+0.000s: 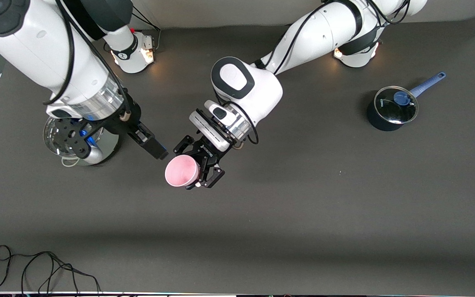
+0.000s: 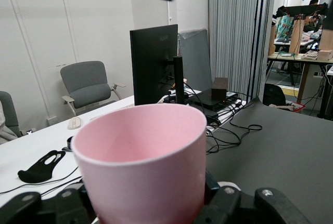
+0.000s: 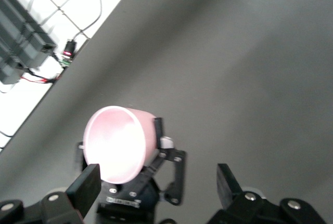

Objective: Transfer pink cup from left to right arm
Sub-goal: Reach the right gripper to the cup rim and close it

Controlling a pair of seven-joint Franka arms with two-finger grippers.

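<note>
My left gripper [image 1: 199, 164] is shut on the pink cup [image 1: 182, 171] and holds it in the air over the middle of the table, tipped so its open mouth faces the front camera. In the left wrist view the cup [image 2: 143, 167] fills the space between the jaws. My right gripper [image 1: 159, 152] is open and empty, just beside the cup's rim and not touching it. In the right wrist view its fingers [image 3: 86, 185] stand wide apart, with the cup [image 3: 117, 143] and the left gripper [image 3: 140, 193] showing past them.
A dark blue long-handled saucepan [image 1: 392, 108] with a glass lid stands toward the left arm's end of the table. A steel pot [image 1: 97, 148] sits partly hidden under the right arm. A black cable [image 1: 35, 264] lies near the front edge.
</note>
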